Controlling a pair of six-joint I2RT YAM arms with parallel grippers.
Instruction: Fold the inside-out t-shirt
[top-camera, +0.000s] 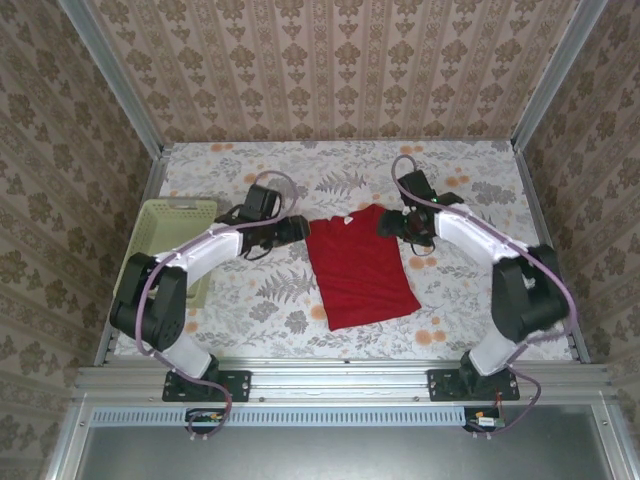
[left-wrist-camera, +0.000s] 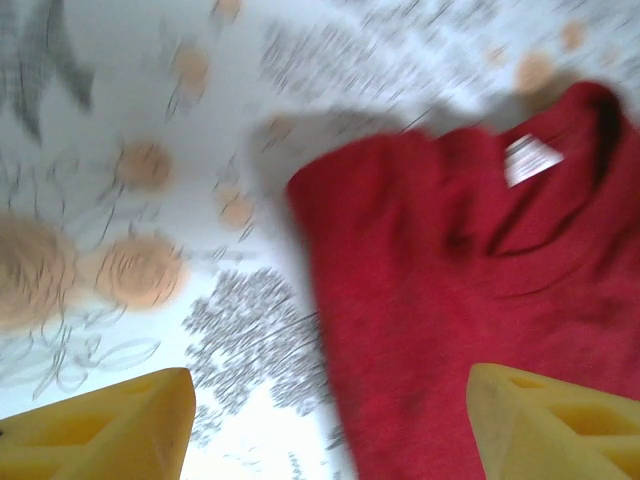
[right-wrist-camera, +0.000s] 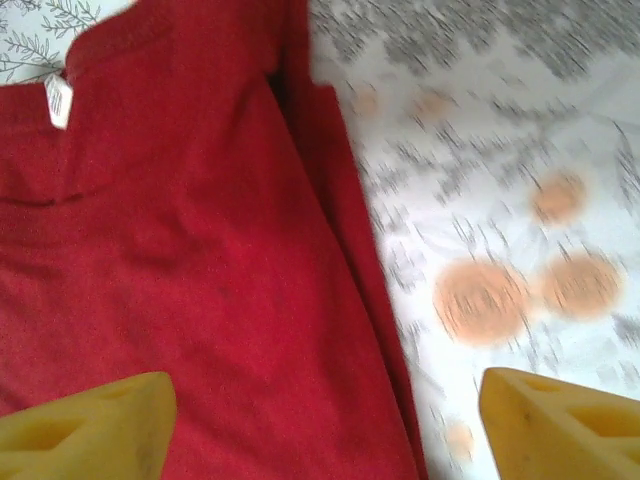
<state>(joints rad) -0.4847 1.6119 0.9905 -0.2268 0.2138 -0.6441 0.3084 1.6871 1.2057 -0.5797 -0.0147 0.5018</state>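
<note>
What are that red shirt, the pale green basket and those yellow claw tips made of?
T-shirt: soft knit cloth, possibly cotton; matte, creased, with a sewn white neck label. Basket: seemingly rigid plastic, its walls apparently slotted. Yellow fingers: probably moulded or printed plastic, matte, with triangular hollows.

Open tablecloth (top-camera: 460, 300) flanks the red t-shirt (top-camera: 358, 270); the green basket (top-camera: 180, 207) blocks the left edge.

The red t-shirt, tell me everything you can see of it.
The red t-shirt is plain soft cloth, folded into a narrow panel that lies flat mid-table on the floral tablecloth. Its collar is at the far end with a white tag showing, and creases run across its near half. The left gripper and right gripper stand open by its far corners, gripping nothing.
</note>
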